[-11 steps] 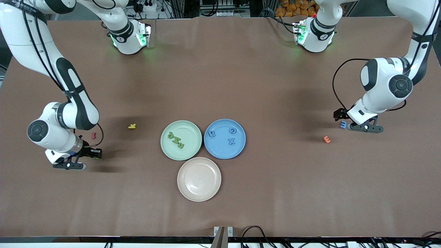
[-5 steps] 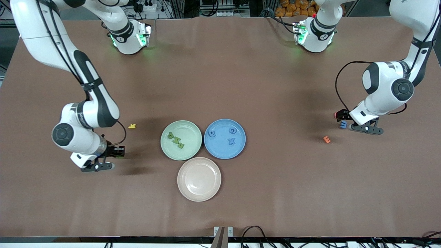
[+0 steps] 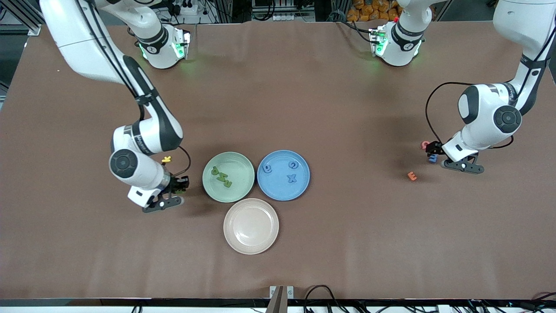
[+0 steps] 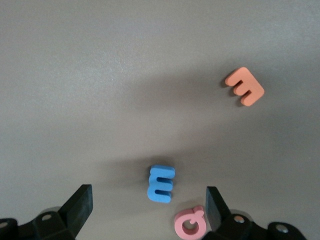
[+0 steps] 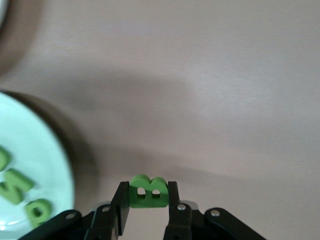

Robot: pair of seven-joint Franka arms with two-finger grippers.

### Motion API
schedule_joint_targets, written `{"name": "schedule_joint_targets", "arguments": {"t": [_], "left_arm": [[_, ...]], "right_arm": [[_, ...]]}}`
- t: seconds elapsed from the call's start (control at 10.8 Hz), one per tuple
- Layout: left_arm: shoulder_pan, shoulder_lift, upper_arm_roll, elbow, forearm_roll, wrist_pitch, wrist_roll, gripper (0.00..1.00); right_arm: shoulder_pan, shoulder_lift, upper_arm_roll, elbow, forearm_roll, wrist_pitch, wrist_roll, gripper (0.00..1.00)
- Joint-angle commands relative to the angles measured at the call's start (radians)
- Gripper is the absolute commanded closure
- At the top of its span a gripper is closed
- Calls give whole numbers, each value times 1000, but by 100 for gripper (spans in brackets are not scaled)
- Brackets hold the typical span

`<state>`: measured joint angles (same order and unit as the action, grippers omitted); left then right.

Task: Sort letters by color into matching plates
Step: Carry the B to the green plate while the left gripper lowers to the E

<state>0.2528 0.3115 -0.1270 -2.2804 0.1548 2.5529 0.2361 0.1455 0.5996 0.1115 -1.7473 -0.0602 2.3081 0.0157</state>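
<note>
Robotics lab, test bench setup; two white arms (image 3: 143, 130) bolted at table (image 3: 278, 108) edge, green status lights on bases (image 3: 163, 50); brown mat over whole tabletop; cables and power strips (image 3: 186, 8) along edge by bases; aluminium frame rails (image 3: 19, 15); orange items on shelf (image 3: 369, 8), possibly stored props; more cables (image 3: 321, 295) at camera-side edge.

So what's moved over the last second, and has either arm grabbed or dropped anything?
The right gripper, shut on the green letter B, has carried it from the right arm's end of the table almost to the green plate. The left gripper shifted only slightly and hangs open over the blue letter E. Nothing was grabbed or released. The plates, their letters and the loose letters stayed put.
</note>
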Motion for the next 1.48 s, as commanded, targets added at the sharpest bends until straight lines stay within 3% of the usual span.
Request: {"name": "schedule_joint_targets", "arguments": {"t": [0.0,0.56,0.65,0.74,1.11,1.39], "left_arm": [[17,58,-3,38,50,33,15,0],[34,86,-3,25,57,64,14,0],[34,87,-3,21,57,64,14,0],[33,89,-3,21,57,66,14,0],[33,95,-3,19,57,64,14,0],[34,95,-3,13,57,64,11,4]], "right_arm": [[69,-8,-1,40,-10,-56,15,82],[227,-7,-1,49,-6,-53,32,82],[239,-9,-1,57,-4,-56,33,63],[238,-14,-3,57,-4,-58,36,1],[192,-38,-21,72,-6,-98,7,0],[96,-70,-53,75,-6,-122,-190,0]]}}
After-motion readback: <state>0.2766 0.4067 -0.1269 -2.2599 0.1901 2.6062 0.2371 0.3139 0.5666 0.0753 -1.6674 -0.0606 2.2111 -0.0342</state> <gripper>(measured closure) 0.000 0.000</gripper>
